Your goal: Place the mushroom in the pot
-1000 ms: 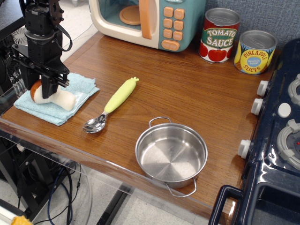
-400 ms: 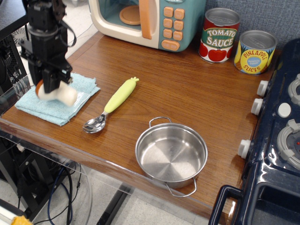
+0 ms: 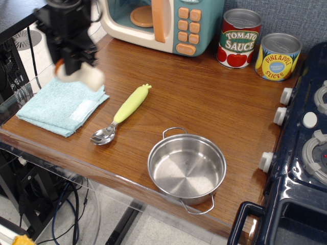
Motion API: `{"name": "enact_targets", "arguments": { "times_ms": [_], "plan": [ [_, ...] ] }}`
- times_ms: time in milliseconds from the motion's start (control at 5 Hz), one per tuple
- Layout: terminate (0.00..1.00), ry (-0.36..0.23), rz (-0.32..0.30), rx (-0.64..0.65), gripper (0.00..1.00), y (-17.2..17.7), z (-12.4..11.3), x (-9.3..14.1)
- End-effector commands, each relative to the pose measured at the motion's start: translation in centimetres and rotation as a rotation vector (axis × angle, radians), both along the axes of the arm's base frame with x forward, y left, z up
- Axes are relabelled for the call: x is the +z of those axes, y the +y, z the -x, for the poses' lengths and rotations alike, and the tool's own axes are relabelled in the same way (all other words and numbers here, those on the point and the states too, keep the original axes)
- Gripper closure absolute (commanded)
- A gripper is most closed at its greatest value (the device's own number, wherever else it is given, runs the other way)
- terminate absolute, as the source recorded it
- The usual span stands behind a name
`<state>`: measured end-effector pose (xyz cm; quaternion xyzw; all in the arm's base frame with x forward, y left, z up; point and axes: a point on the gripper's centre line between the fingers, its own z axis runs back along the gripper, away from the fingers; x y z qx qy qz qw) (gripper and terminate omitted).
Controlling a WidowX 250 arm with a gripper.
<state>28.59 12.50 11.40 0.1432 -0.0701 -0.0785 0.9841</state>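
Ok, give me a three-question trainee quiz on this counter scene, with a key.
1. True or false: the mushroom is resting on the blue cloth.
2. What lies between the cloth and the pot? A) spoon B) tin C) knob
3. Fill in: the pot is ____ inside.

Key: 1. False; it is lifted clear, held in the gripper jaws. 2. A, the spoon. 3. Empty.
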Motion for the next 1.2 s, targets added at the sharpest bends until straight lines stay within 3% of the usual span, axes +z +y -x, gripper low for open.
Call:
{"name": "enact_targets", "arguments": {
  "times_ms": [0,200,400,800,1000],
  "plan": [
    [0.0,-0.052,0.121,-0.321,1.0,-8.7,1.6,1.3],
    [0.0,-0.015,0.132,-0.487,1.0,-13.4,3.0,-0.1],
    [0.0,0.04,0.144,-0.559,1.0,-16.0,3.8,-2.1],
    [0.0,0.108,0.184,-0.627,1.0,-17.5,4.5,-5.3],
    [0.0,0.116,0.197,-0.632,0.0,-17.8,4.4,-5.6]
  ]
}}
